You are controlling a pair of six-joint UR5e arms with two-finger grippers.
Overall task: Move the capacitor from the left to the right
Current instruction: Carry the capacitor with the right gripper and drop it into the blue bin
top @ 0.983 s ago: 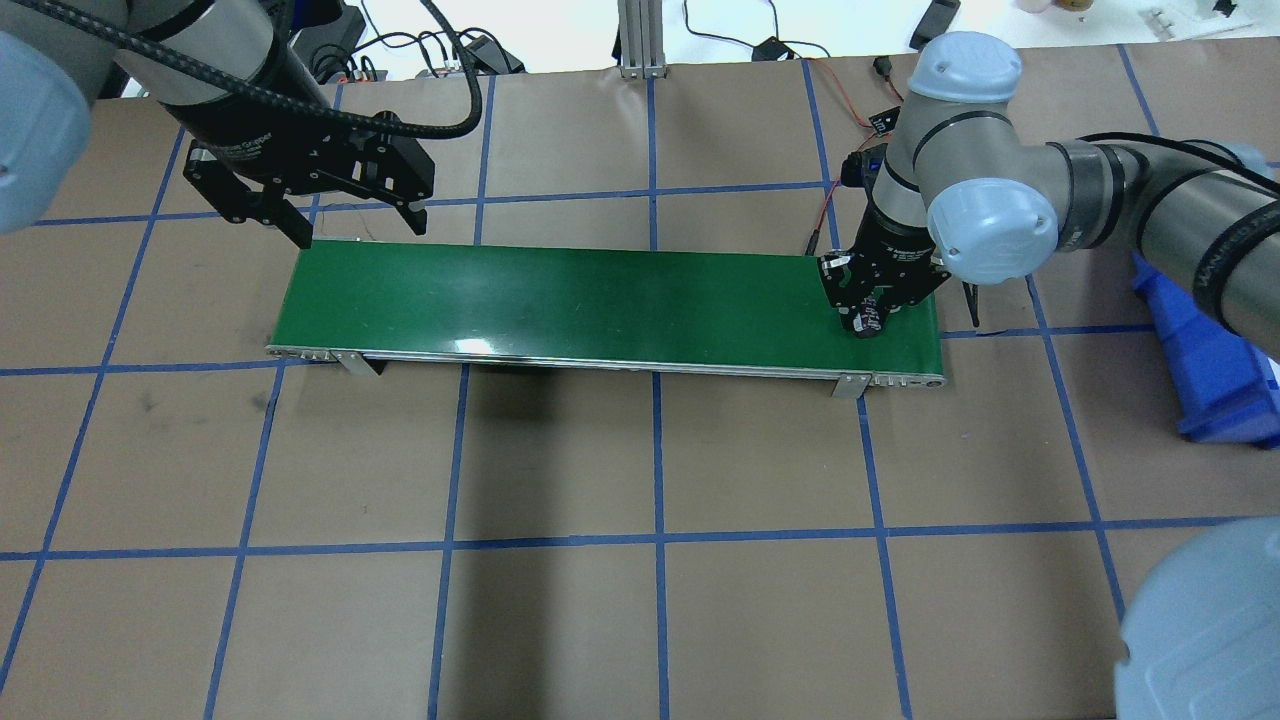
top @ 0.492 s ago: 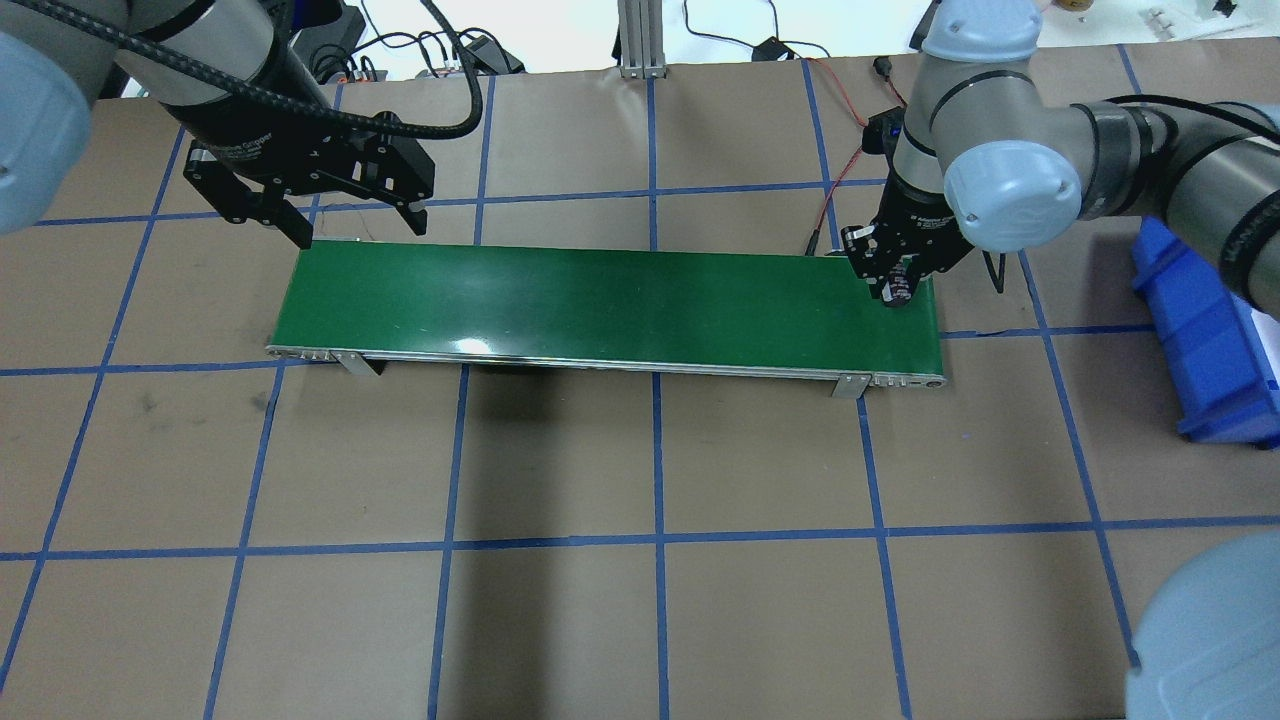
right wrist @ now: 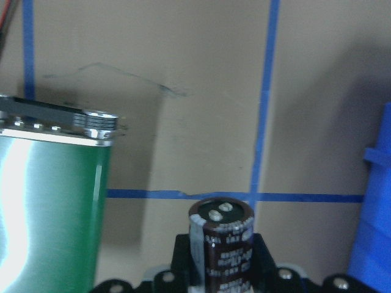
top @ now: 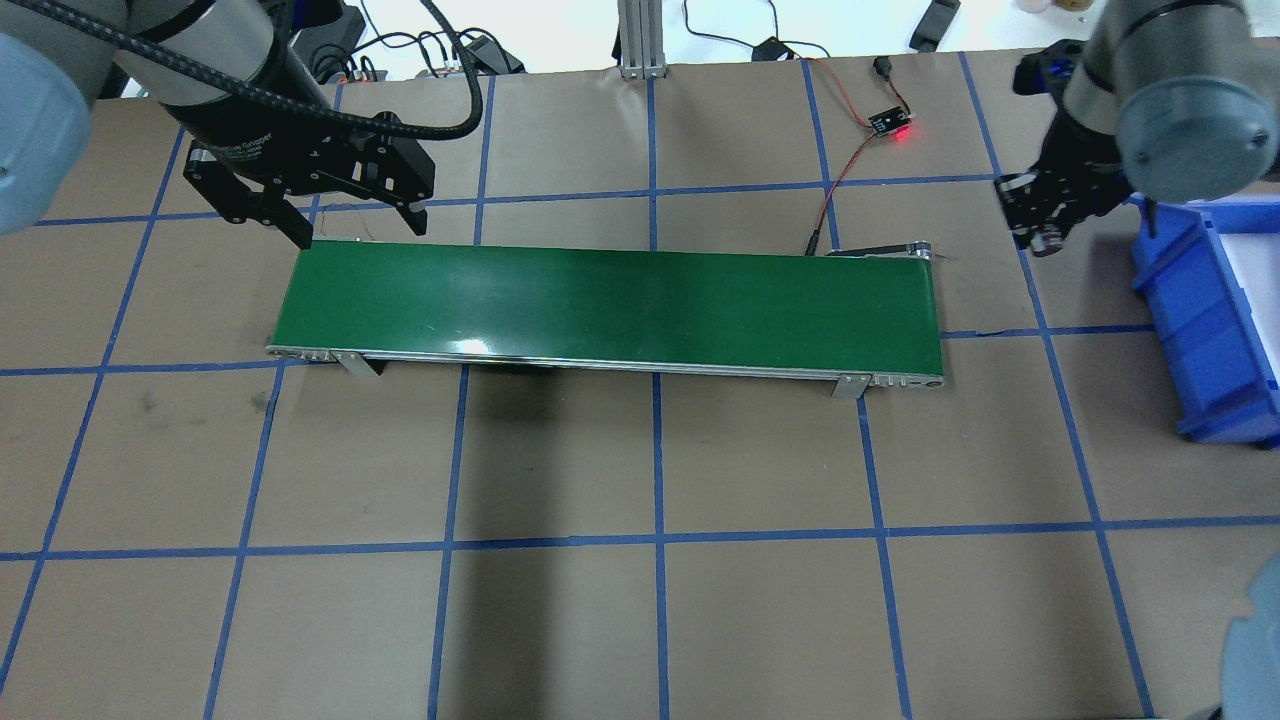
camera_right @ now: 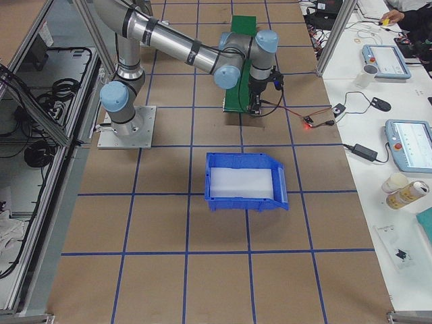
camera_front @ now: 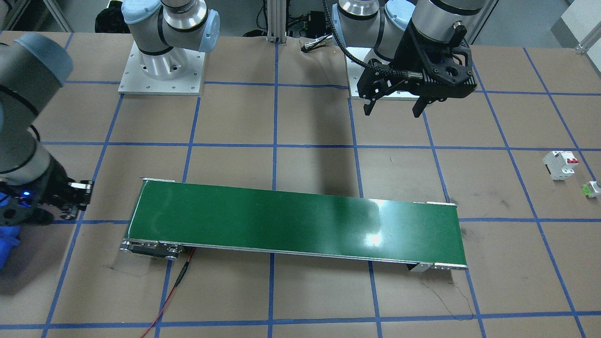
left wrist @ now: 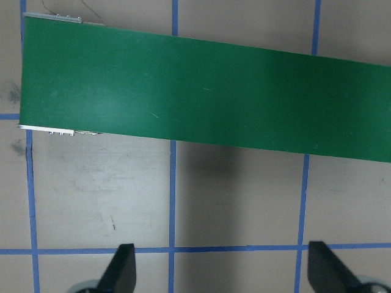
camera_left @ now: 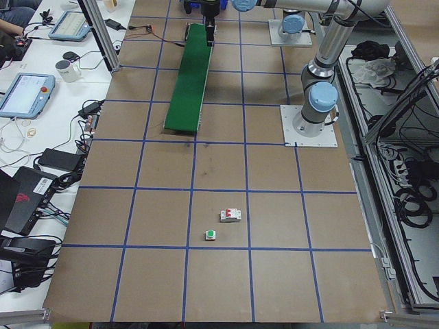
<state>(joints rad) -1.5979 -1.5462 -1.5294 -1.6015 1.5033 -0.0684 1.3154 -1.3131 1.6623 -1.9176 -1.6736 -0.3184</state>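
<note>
Well off the left end of the green belt, a white circuit breaker (camera_front: pixel 559 164) with red switches stands beside a small green-and-white piece (camera_front: pixel 592 188), both well apart from everything else. The left hand (top: pixel 358 230) hangs over the far left corner of the green conveyor belt (top: pixel 610 300), its fingers (left wrist: pixel 120 271) spread wide and grasping nothing. The belt's surface is bare. Beyond the belt's right end, a small sensor board (top: pixel 893 125) with a red light lies on the table, its wires running toward the belt. Further right, the right hand (top: pixel 1043 232) hangs above the brown table between the belt's right end and the blue bin (top: pixel 1200 320). It is clenched on the capacitor (right wrist: pixel 221 241). The capacitor stands upright between the fingers, dark with a pale stripe down its side. Its top, bearing two silvery terminals, faces the wrist camera. It is clear of the belt and short of the bin.
</note>
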